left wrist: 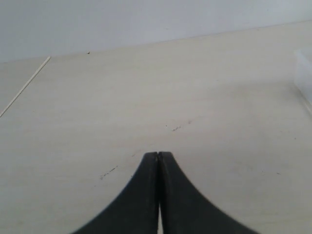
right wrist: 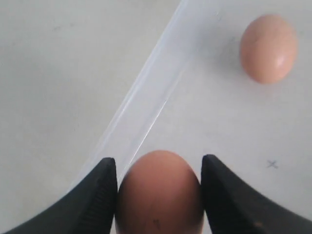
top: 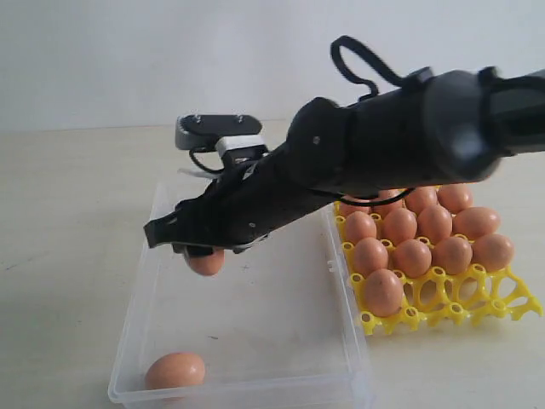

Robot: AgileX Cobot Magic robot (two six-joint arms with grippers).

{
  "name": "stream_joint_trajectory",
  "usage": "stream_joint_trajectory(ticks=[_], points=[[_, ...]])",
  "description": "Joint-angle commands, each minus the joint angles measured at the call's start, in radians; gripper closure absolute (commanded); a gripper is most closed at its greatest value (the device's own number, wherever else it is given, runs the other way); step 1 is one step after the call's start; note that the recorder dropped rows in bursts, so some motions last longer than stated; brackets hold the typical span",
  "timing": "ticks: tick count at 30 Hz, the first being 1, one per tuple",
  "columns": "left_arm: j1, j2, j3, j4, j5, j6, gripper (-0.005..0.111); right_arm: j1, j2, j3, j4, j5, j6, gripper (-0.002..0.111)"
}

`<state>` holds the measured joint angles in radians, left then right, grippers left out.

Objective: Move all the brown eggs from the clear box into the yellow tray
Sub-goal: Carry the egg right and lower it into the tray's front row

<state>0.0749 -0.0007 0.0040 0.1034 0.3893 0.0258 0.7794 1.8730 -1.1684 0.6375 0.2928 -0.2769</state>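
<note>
Your right gripper (right wrist: 158, 166) reaches across into the box (top: 134, 341) and pinches an egg (right wrist: 158, 200), one finger against each side of the shell. The egg sits near the box's left wall, toward the far end. It is already clear of the box floor. A second egg (top: 174, 371) lies alone in the near left corner, well apart from the one you hold. Your left gripper (left wrist: 159, 155) is pressed together over bare worktop (left wrist: 146, 87), holding nothing.

The tray (top: 511, 302) stands just beside the box on its right. Most cups are filled; the open ones show in its near row.

You look to be at the pick-up of the second-to-last egg. Next comes a straight lift, high enough to clear the box rim, then a carry right to an open near-row cup. Keep the grip light, since the shell is smooth and brittle. Lower until the egg seats before you spread the fingers, and mind the neighbouring eggs.
</note>
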Motion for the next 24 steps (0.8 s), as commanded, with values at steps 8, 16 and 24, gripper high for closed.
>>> stream_joint_trajectory(ticks=[8, 16, 24], points=[[-0.005, 0.001, -0.004, 0.000, -0.009, -0.004, 0.107, -0.037, -0.383, 0.440, 0.045, -0.432, -0.114, 0.108], [-0.005, 0.001, -0.004, 0.000, -0.009, -0.004, 0.107, -0.147, -0.550, 0.719, 0.151, -0.631, -0.149, 0.108], [-0.005, 0.001, -0.004, 0.000, -0.009, -0.004, 0.107, -0.218, -0.549, 0.771, 0.147, -0.624, -0.149, 0.108]])
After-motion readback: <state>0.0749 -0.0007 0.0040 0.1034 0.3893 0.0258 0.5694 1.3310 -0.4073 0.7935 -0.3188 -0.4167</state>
